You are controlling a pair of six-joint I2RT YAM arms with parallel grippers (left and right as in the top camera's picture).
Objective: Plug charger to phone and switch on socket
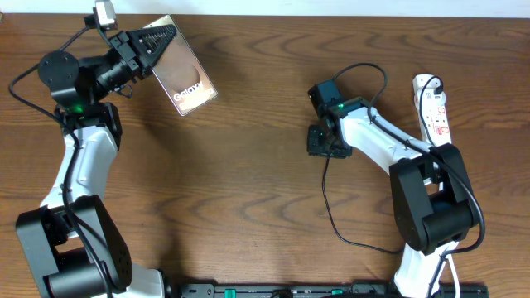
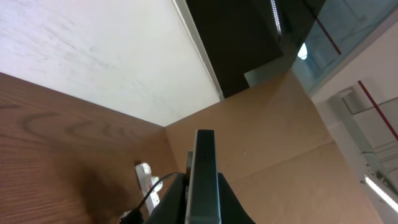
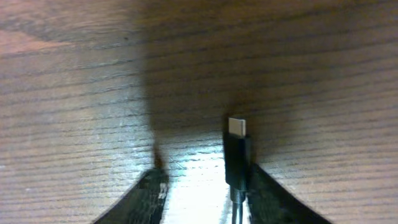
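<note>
My left gripper [image 1: 147, 43] is shut on the bronze phone [image 1: 184, 74] and holds it above the table's far left, with the "Galaxy" text facing up. The left wrist view shows the phone [image 2: 204, 180] edge-on between the jaws. My right gripper [image 1: 318, 142] points down at the table near the middle. In the right wrist view it [image 3: 205, 177] stands open, low over the wood. The charger's plug tip [image 3: 236, 149] lies against the inner side of its right finger [image 3: 273, 199]. The thin black cable [image 1: 325, 194] trails toward the front. The white socket [image 1: 434, 108] lies at the far right.
The socket [image 2: 149, 182] also shows small in the left wrist view, with a black lead beside it. A brown cardboard panel [image 2: 280, 137] and a white wall [image 2: 93, 56] stand beyond the table. Both arm bases sit at the front edge.
</note>
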